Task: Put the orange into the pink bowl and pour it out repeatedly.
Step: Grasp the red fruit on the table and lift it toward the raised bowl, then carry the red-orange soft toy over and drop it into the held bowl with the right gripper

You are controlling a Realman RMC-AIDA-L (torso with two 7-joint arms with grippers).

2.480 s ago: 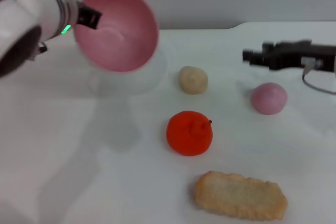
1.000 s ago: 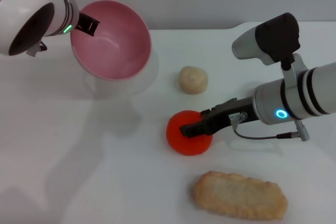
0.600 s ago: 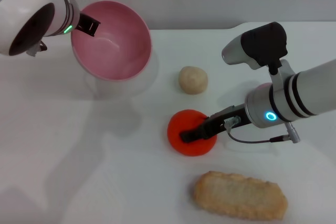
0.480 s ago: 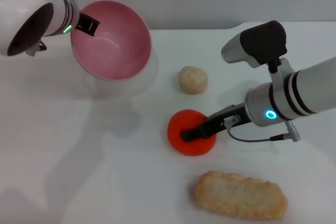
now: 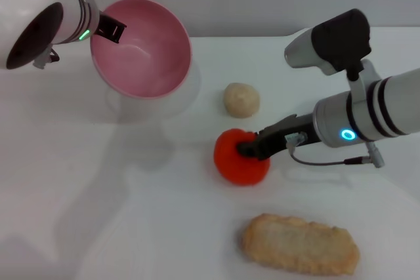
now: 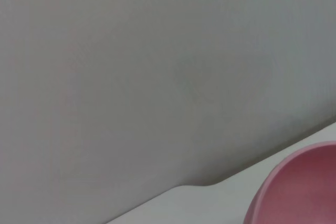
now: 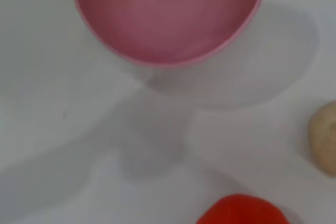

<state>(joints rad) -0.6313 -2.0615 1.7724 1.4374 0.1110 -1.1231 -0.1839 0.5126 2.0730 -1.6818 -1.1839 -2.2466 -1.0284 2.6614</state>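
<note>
Head view: left gripper [image 5: 110, 29] at 10 o'clock grips the rim of the pink bowl [image 5: 141, 47], tilted and raised above the table [image 5: 98, 195]. Right gripper [image 5: 249, 149] closing on the orange [image 5: 240, 157], centre. Beige ball [image 5: 241, 100] at 12 of it, biscuit [image 5: 299, 244] at 5.

Left wrist view: bowl edge only.

Right wrist view: bowl, orange, ball.

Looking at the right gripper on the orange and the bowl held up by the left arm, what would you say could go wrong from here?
The right gripper is closing on the orange near its upper edge, so the round glossy fruit might slip out during the lift. The pink bowl hangs tilted in the left gripper, so a dropped orange might roll straight out. The beige lumpy ball sits near the carry path and might get knocked.
</note>
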